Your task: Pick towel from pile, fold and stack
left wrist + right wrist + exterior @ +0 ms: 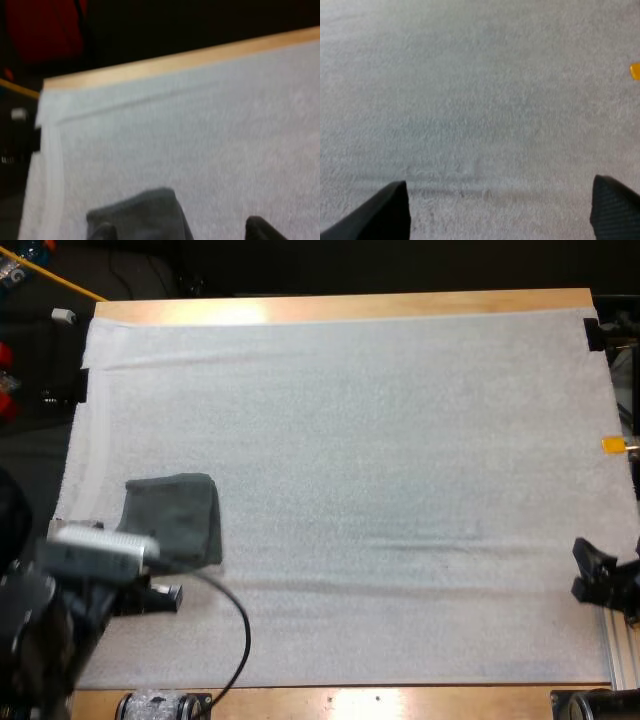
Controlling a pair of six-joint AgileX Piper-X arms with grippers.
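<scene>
— How does the towel look?
— Dark grey-green, folded into a squarish pad, lying flat on the white mat's left side, by the left gripper.
— Jaws?
— Both spread, the right gripper over bare mat.

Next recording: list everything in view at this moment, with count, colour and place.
towel: 1, dark grey-green, looks folded, lying on the left part of the mat
mat: 1, white, spread over the table
table: 1, wooden, bare strips along the mat's far and near sides
left end effector: 1, black fingers, open, at the towel's near edge
right end effector: 1, black fingers, open, over bare mat at its right side
</scene>
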